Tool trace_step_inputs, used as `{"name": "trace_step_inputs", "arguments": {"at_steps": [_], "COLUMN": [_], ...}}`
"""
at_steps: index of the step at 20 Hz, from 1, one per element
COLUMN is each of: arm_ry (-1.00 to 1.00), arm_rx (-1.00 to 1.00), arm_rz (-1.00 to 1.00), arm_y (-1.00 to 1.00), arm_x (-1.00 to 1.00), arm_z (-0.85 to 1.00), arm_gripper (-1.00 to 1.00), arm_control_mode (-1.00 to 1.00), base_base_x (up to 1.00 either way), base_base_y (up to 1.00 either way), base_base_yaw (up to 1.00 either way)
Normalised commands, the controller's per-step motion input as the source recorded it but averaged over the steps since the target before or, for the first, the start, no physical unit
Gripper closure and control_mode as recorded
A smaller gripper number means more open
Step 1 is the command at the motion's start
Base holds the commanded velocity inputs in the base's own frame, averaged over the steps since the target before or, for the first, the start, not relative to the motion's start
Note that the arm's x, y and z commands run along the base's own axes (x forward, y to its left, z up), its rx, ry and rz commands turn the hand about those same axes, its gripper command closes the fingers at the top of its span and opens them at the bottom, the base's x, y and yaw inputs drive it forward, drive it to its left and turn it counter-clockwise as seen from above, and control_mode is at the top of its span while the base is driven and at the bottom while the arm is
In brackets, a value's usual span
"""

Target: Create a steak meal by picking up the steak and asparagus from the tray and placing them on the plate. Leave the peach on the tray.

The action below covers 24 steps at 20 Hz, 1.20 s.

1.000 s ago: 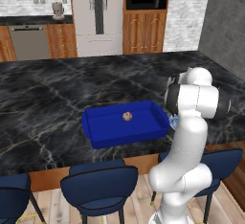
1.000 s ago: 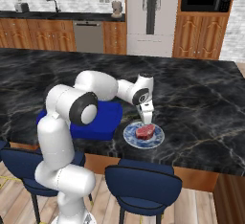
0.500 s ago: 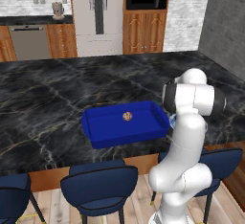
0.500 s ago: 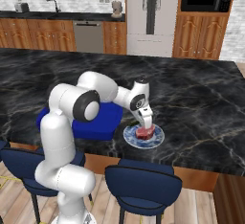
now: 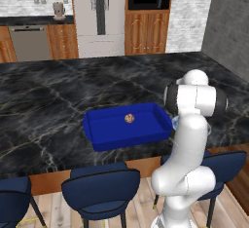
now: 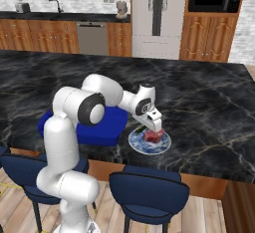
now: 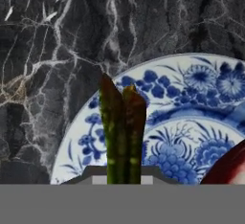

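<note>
While end effector is clamped on asparagus above plate, steak just beneath; early release risked, stalk rolled off rim onto bench.

Even, flat light all round, no glare, only faint shadows under the stools. The hand view looks soft and pixelated up close; base views stay sharp.

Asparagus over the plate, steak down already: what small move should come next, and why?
Probably open the gripper and release. The asparagus is clamped between its fingers, hanging over the plate beside the steak; only the peach remains in the tray.
</note>
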Motion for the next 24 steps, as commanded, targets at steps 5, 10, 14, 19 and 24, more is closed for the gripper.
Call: {"name": "trace_step_inputs", "arguments": {"at_steps": [5,10,14,19,24], "arm_ry": [-0.06,-0.1,-0.1,-0.13,-0.15], "arm_rx": [-0.04,-0.06,-0.01,0.0,0.0], "arm_rz": [0.13,0.02,0.0,0.0,0.0], "arm_y": [0.14,0.22,0.01,-0.03,0.0], "arm_x": [-0.2,-0.42,-0.37,-0.37,-0.52], "arm_z": [-0.07,0.0,0.15,0.79,0.76], "arm_gripper": [-1.0,-1.0,-1.0,-1.0,-1.0], "arm_control_mode": [-1.0,-1.0,-1.0,-1.0,-1.0], "base_base_x": [0.0,0.0,0.0,0.0,0.0], "base_base_y": [0.0,0.0,0.0,0.0,0.0], "base_base_yaw": [0.0,0.0,0.0,0.0,0.0]}}
